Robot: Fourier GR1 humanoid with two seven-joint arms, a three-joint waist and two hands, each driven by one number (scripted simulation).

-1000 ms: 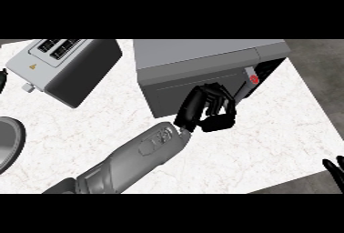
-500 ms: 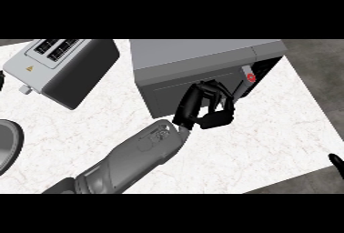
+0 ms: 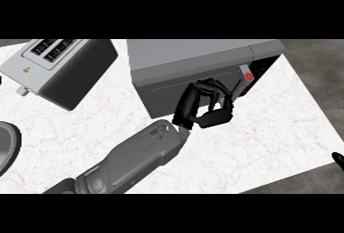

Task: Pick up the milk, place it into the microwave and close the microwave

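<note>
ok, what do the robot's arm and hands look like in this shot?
One arm shows fully: a grey, smooth, rounded forearm with faint embossed panel lines near the wrist, ending in the black left hand with slender segmented fingers. Of the right hand only a black tip shows at the right edge.

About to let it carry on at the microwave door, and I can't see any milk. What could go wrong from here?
1. No milk shows anywhere, so whether it went inside cannot be confirmed.
2. The left hand has curled fingers against the microwave door; they might snag on it.
3. The toaster sits close beside the microwave; a wide forearm swing could bump it.
</note>
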